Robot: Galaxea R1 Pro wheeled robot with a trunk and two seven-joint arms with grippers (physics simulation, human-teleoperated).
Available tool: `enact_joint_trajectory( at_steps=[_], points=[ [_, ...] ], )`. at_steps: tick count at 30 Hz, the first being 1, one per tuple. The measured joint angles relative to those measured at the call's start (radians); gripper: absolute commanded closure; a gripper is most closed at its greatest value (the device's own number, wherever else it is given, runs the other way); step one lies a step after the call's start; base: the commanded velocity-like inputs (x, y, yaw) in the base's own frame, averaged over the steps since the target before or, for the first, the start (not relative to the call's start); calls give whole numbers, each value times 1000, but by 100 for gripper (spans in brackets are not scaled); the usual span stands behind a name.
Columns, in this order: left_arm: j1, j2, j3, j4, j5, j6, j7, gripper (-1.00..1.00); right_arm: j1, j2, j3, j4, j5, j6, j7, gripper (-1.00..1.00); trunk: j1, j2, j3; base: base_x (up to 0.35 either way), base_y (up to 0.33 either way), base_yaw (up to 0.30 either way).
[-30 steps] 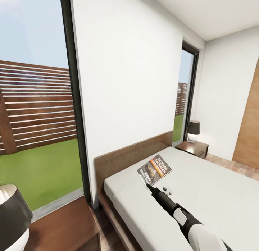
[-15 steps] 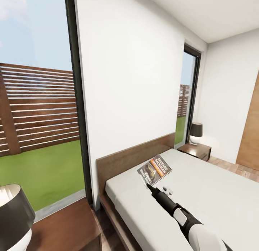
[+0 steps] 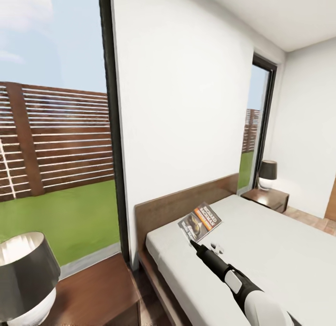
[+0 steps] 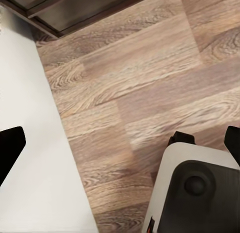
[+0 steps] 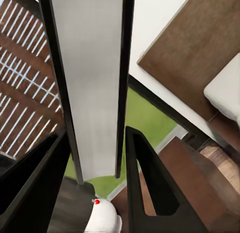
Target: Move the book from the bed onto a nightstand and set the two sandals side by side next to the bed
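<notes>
Right gripper (image 3: 190,242), at the end of a black-and-white arm reaching up from the lower right of the head view, is holding the book (image 3: 200,222) by its near lower corner, its fingers clamped together on that corner. Tilted with its cover facing the camera, the book is hanging above the bed's grey mattress (image 3: 261,256), near the brown headboard (image 3: 186,202). In the right wrist view, the book's thin grey edge (image 5: 90,83) is running between the two dark fingers (image 5: 150,183).

Left gripper (image 4: 120,143) is showing its dark fingertips spread far apart, with nothing between them, over the wood-plank floor (image 4: 140,83) beside the robot's own base.

One nightstand (image 3: 93,293) is standing at the near side of the bed with a black-shaded lamp (image 3: 25,274) on it. Another nightstand (image 3: 266,197) is sitting at the far side, also carrying a lamp (image 3: 268,174). A tall black-framed window (image 3: 56,130) is looking out on grass and a slatted fence.
</notes>
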Motion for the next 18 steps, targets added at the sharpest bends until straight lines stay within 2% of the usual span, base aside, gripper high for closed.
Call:
enact_joint_trajectory(
  at_steps=[7,13,18],
  points=[
    [0,-11,-3,-1,-3,-5,1,-100,0,1,5,0,-2,0,-18,100,0,0,-4,0,0,180],
    [0,-13,-3,-1,-4,-13,1,-100,0,5,6,8,0,0,-25,100,0,0,-5,0,0,56],
    [0,-13,-4,-1,-4,-16,2,-100,1,12,14,8,5,1,-60,100,0,0,-6,0,0,17]
  ],
)
